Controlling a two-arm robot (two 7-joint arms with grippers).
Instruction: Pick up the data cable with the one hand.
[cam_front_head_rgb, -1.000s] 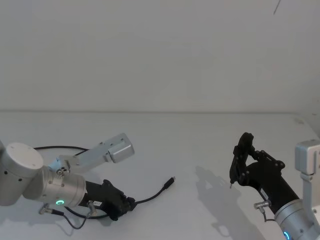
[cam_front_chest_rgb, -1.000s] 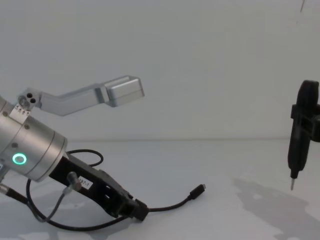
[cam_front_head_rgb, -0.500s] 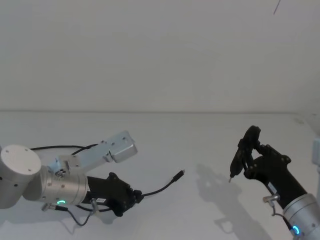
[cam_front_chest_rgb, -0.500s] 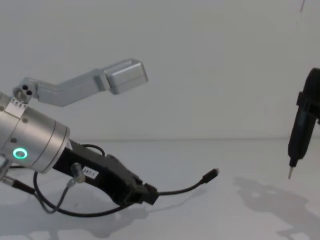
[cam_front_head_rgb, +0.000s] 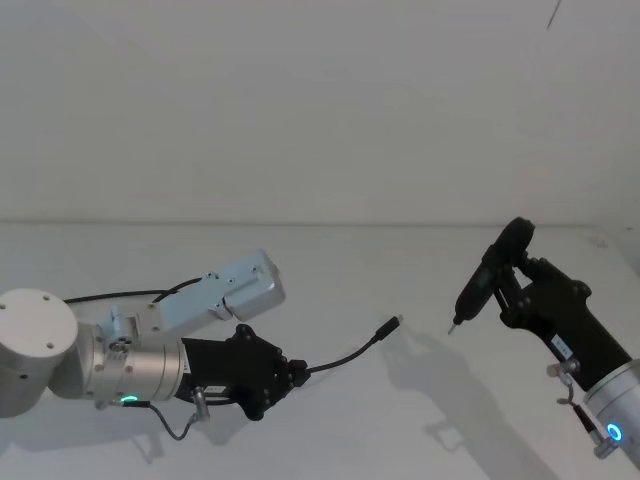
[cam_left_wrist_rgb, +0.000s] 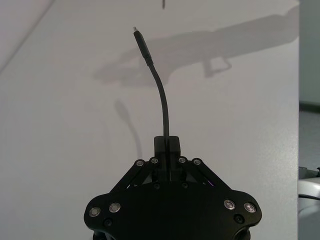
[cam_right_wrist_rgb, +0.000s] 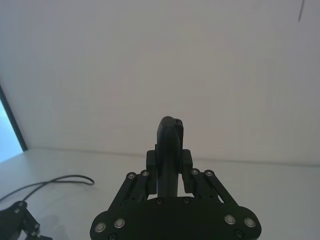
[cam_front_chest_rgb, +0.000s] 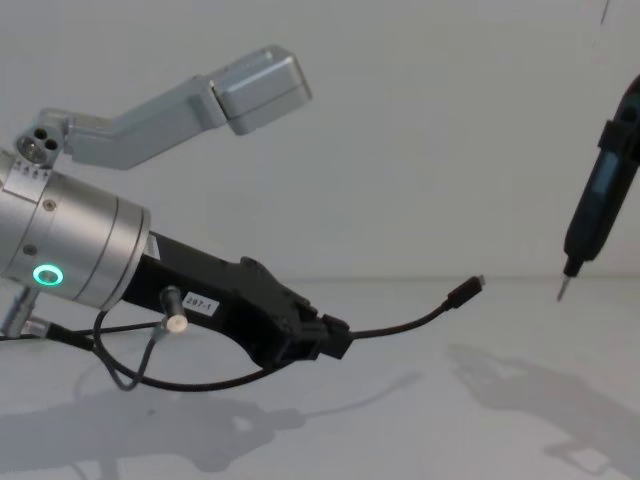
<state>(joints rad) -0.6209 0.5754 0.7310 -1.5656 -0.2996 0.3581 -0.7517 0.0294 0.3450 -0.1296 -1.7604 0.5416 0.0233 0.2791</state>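
The data cable (cam_front_head_rgb: 345, 358) is pinched in the closed left gripper (cam_front_head_rgb: 296, 373) so that its plug (cam_front_head_rgb: 390, 327) is held raised ahead, facing the pen-like tool (cam_front_head_rgb: 472, 292) clasped by the right gripper (cam_front_head_rgb: 512, 275).

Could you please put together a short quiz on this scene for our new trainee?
1. True or false: the left gripper is shut on the data cable.
2. What does the right gripper hold? A: a pen-like tool with a thin metal tip. B: a white cup. C: nothing.
3. Is the cable's plug resting on the table or held in the air?

Key: 1 true. 2 A. 3 in the air: the plug points toward the tool's tip without touching it.
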